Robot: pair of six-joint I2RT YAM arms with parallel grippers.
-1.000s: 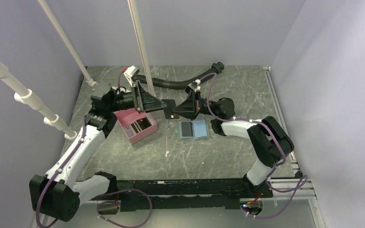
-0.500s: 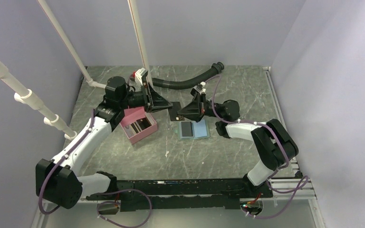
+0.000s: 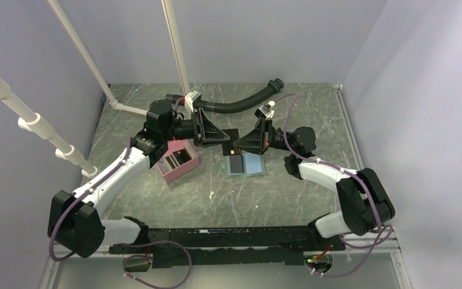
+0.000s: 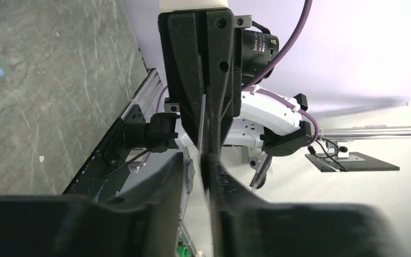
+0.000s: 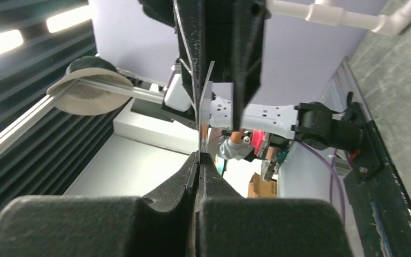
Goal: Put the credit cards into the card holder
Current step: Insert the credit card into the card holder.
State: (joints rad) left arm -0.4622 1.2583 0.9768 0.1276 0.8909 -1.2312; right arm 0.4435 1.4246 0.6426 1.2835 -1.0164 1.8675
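A thin dark credit card [image 3: 231, 135] hangs in the air between my two grippers, above the table's middle. My right gripper [image 3: 237, 142] is shut on its near end; the right wrist view shows the card [image 5: 199, 136] edge-on, pinched at the right gripper [image 5: 198, 156]. My left gripper [image 3: 222, 137] faces it from the left. Its jaws [image 4: 192, 160] stand a little apart, on either side of the card's [image 4: 202, 128] other end. The light-blue card holder [image 3: 254, 162] lies flat just below them, a dark card [image 3: 236, 164] on its left half.
A pink open box [image 3: 177, 159] sits left of the holder, under the left arm. A black ribbed hose [image 3: 234, 105] curves along the back. White pipes [image 3: 177, 54] rise at the back left. Purple walls close in the table.
Both arms have shifted right and toward the holder. The left gripper has moved a little right along with the card, closed in, and is still closing.
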